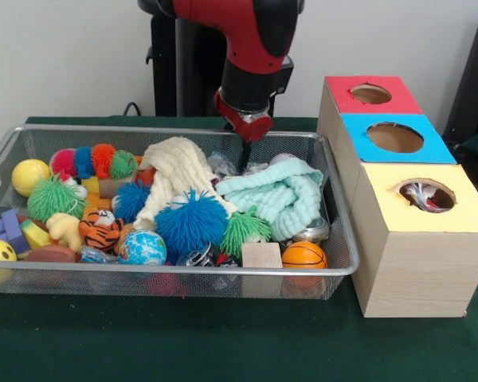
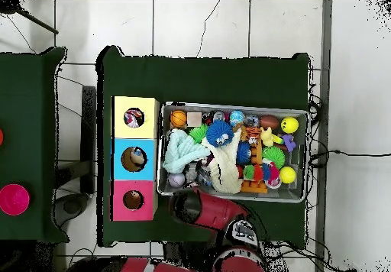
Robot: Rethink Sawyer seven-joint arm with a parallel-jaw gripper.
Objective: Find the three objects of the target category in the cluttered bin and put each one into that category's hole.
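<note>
One hand (image 1: 244, 156) low behind mint cloth (image 1: 276, 196) in bin (image 1: 344, 263); grip state unclear.

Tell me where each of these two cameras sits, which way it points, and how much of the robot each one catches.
Front view: sits across the table, facing the wire basket and the three boxes; the red arm comes down, its gripper low behind the mint cloth.
Overhead view: looks straight down on the table; the arm shows at the basket's lower edge, hiding the gripper.
Both share the basket, the boxes with yellow, blue and red tops, and the arm.
</note>
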